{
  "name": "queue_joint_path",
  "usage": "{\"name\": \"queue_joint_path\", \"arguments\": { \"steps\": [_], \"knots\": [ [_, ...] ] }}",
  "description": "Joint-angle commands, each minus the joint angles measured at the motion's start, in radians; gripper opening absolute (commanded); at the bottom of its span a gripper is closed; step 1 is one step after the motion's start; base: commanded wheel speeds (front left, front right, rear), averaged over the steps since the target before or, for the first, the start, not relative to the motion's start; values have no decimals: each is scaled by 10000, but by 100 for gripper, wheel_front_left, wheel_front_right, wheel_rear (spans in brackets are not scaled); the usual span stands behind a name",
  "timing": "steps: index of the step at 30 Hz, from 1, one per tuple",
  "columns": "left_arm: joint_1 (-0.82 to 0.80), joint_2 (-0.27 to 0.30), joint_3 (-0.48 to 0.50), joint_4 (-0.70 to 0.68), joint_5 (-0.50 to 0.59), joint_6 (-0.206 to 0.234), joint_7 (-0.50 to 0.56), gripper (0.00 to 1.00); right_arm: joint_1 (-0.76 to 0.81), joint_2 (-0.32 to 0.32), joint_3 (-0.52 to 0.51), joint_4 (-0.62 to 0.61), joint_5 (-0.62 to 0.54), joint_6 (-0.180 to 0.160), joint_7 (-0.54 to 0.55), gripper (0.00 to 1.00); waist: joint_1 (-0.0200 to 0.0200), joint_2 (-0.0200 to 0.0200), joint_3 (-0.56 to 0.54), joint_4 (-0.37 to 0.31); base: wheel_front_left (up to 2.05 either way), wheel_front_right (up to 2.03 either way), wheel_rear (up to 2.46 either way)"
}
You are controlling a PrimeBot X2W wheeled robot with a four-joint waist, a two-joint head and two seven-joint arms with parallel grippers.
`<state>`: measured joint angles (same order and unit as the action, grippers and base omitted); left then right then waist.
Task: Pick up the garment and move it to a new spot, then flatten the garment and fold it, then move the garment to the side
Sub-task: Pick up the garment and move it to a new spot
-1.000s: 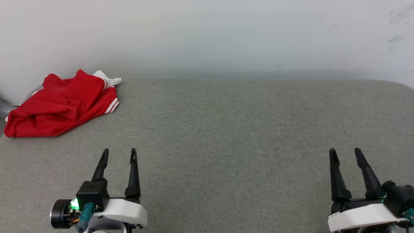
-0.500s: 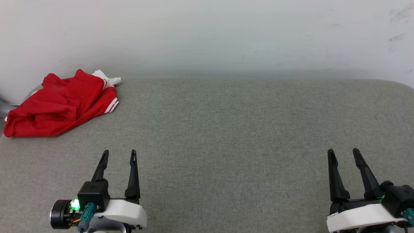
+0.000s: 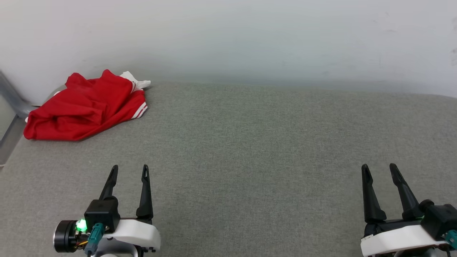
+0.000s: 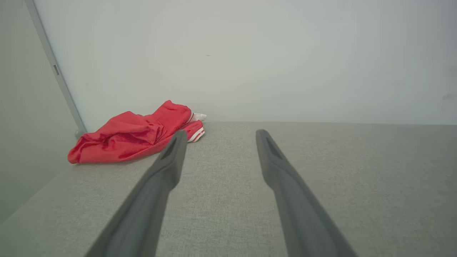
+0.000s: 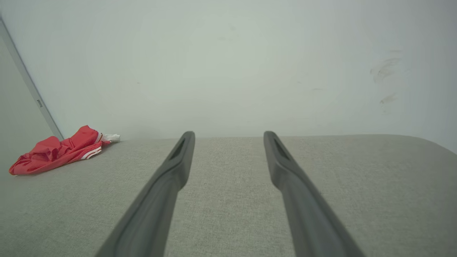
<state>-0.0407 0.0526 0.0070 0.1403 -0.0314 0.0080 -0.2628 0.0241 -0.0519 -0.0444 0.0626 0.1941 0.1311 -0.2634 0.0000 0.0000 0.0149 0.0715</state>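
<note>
Garment (image 3: 85,107) lies crumpled at the far left corner of the grey fabric surface (image 3: 250,142), close to the white wall (image 3: 228,35) (a white sleeve pokes out at its far edge). Well apart from it, the left gripper (image 3: 130,167) and the right gripper (image 3: 378,167) hover at the near side, both spread wide and empty.

My head camera has turned slightly left, bringing more of the grey post (image 3: 12,95) beside the garment (image 3: 85,109) into view.
</note>
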Motion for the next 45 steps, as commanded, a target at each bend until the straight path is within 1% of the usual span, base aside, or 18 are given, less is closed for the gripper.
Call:
{"name": "queue_joint_path", "arguments": {
  "steps": [1, 12, 30, 31, 33, 34, 40, 45],
  "knots": [
    [-95, -1, 42, 16, -20, -4, -29, 100, 63, 31, -7, -42, -47, -7, -20, 100, 0, 0, 11, 169, 0, 0, 0],
    [-165, -12, 154, -4, -5, 11, -29, 100, 72, 28, -22, -117, -205, -7, -20, 100, 0, 0, 126, 1222, 0, 0, 0],
    [-243, -20, 338, -18, -64, 62, -29, 100, -31, 28, 12, -198, -378, -7, -20, 100, 0, 0, 339, 3467, 0, 0, 0],
    [-243, -20, 338, -18, -64, 62, -29, 100, -31, 28, 12, -198, -378, -7, -20, 100, 0, 0, 339, 3467, 0, 0, 0],
    [-243, -21, 370, -5, -55, 58, -29, 100, -30, 28, 7, -202, -398, -7, -20, 100, 0, 0, 337, 3706, 0, 0, 0],
    [-222, -22, 400, -10, -98, 35, -29, 100, -32, 28, 30, -207, -417, -7, -20, 100, 0, 0, 338, 3917, 0, 0, 0],
    [-155, -24, 478, -63, -171, 50, -29, 100, -108, 27, 63, -210, -433, -7, -20, 100, 0, 0, 404, 4295, 0, 0, 0],
    [-125, -25, 532, -77, -230, 69, -29, 100, -133, 27, 88, -223, -485, -7, -20, 100, 0, 0, 463, 4404, 0, 0, 0]
  ]
}}
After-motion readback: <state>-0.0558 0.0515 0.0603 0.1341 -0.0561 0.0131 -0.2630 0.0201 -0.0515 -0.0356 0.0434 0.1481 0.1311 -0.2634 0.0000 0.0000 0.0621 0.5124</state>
